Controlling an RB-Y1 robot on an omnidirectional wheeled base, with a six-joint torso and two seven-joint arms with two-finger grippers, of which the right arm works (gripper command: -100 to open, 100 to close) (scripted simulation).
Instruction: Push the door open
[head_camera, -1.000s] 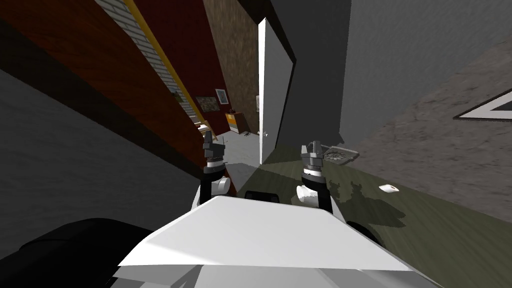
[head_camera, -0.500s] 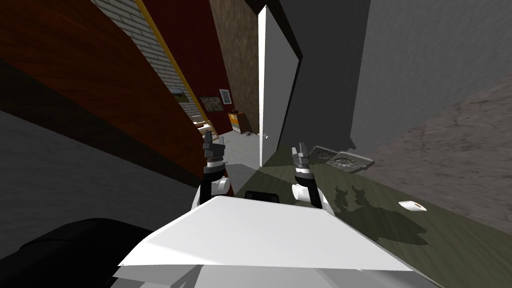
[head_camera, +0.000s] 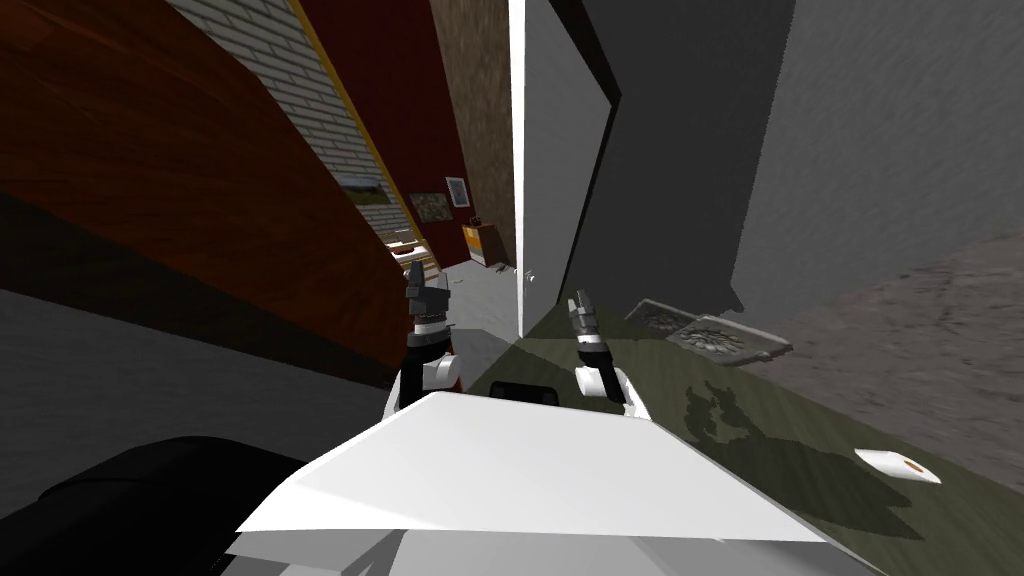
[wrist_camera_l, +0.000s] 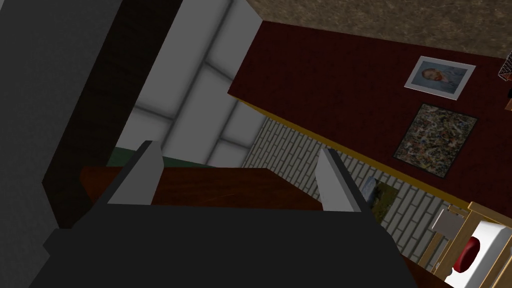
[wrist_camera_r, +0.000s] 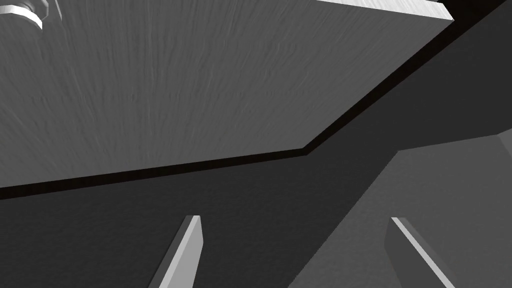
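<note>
The right pincer (wrist_camera_r: 295, 218) is shown released, its two blades spread wide and nothing held between them. It is pointed at the grey face of the one door (wrist_camera_r: 175, 85), which is bordered by a dark frame (wrist_camera_r: 150, 172); whether the slab is touched cannot be told. In the head view the door is seen ajar and edge-on, just to the left of the right pincer, and one small handle (head_camera: 529, 275) is carried low on it. Across the door's edge the left pincer (wrist_camera_l: 239, 146) is held up, likewise released, two blades apart and empty. Beyond it one dark red wall (wrist_camera_l: 325, 85) is hung with two framed pictures (wrist_camera_l: 440, 77), and a third picture (wrist_camera_l: 378, 194) is fixed on white brickwork (wrist_camera_l: 290, 150). On the olive floor (head_camera: 800, 420) to the right, two patterned panels of one piece of furniture are seen side by side, and one small white thing (head_camera: 897, 466) is seen well apart from them.
</note>
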